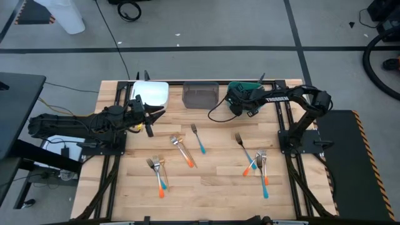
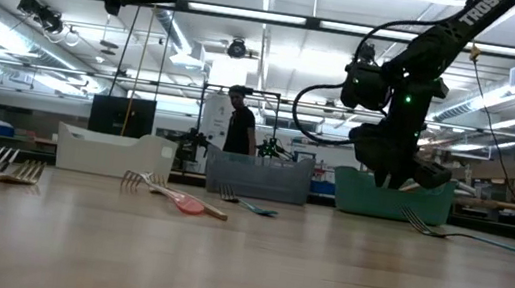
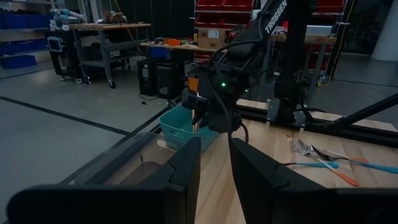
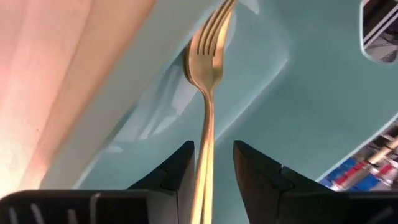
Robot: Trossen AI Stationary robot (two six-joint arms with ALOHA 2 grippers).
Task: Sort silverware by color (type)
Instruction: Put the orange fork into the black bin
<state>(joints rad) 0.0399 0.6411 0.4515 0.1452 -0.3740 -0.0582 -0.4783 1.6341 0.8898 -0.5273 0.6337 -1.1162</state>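
Right tool dropping a gold fork into the teal bin; left arm waiting.

Right tool (image 1: 239, 100) sits over the teal rectangular plastic bin (image 1: 245, 87) at the far edge of the wooden surface (image 1: 212, 184). In its wrist view the slim all-gold metal fork (image 4: 208, 87) stands between the two fingers, tines toward the bin's inner wall; fingers look apart, can't tell if they still touch the handle. Step looks like release of a gold piece into teal. Left tool (image 1: 153, 117) hovers just beside the white bin (image 1: 152, 92), fingers slightly apart, holding nothing visible. Grey bin (image 1: 200, 94) sits between the two. Blue-handled and orange-handled forks (image 1: 199, 141) lie scattered mid-surface, unsorted. Next move likely: lift right tool clear of the bin, go to the nearest fork cluster (image 1: 261, 167), line up along a handle.
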